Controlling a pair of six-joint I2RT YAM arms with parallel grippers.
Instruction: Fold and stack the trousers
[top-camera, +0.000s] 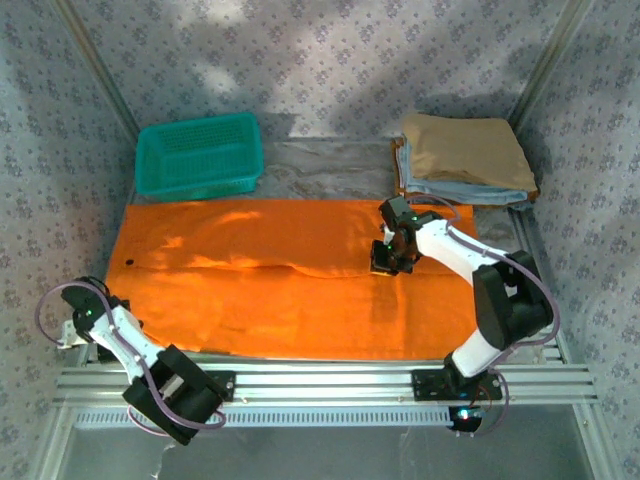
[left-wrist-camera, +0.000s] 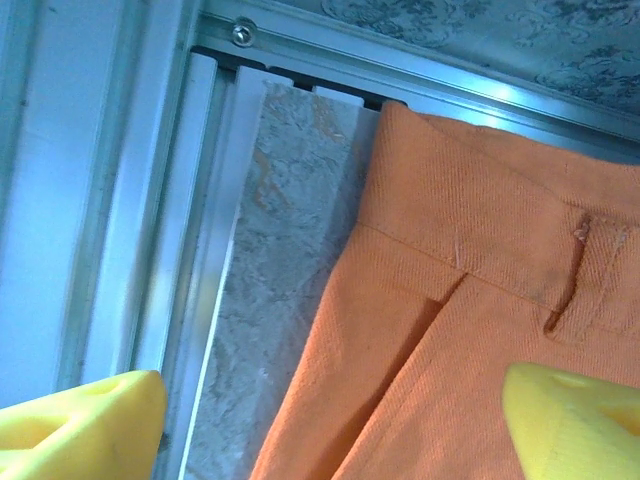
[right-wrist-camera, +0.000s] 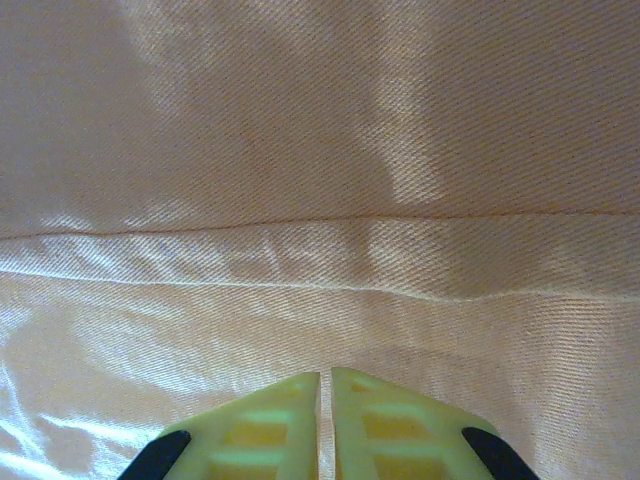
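The orange trousers (top-camera: 290, 280) lie spread flat across the table, waistband at the left. My left gripper (top-camera: 84, 316) hangs at their near left corner. In the left wrist view it (left-wrist-camera: 330, 445) is open wide. One yellow finger (left-wrist-camera: 85, 425) is over the frame rail, the other over the cloth, and the waistband corner with a belt loop (left-wrist-camera: 565, 290) lies between them. My right gripper (top-camera: 386, 258) sits low over the middle of the trousers, right of centre. Its yellow fingers (right-wrist-camera: 262, 432) are shut together just above a seam (right-wrist-camera: 330, 290), with no fold of cloth seen between them.
A teal basket (top-camera: 200, 153) stands at the back left. At the back right a tan folded garment lies on light blue folded ones (top-camera: 465, 155). Aluminium rails (top-camera: 320, 380) run along the near edge, and a frame rail (left-wrist-camera: 150, 200) borders the table's left side.
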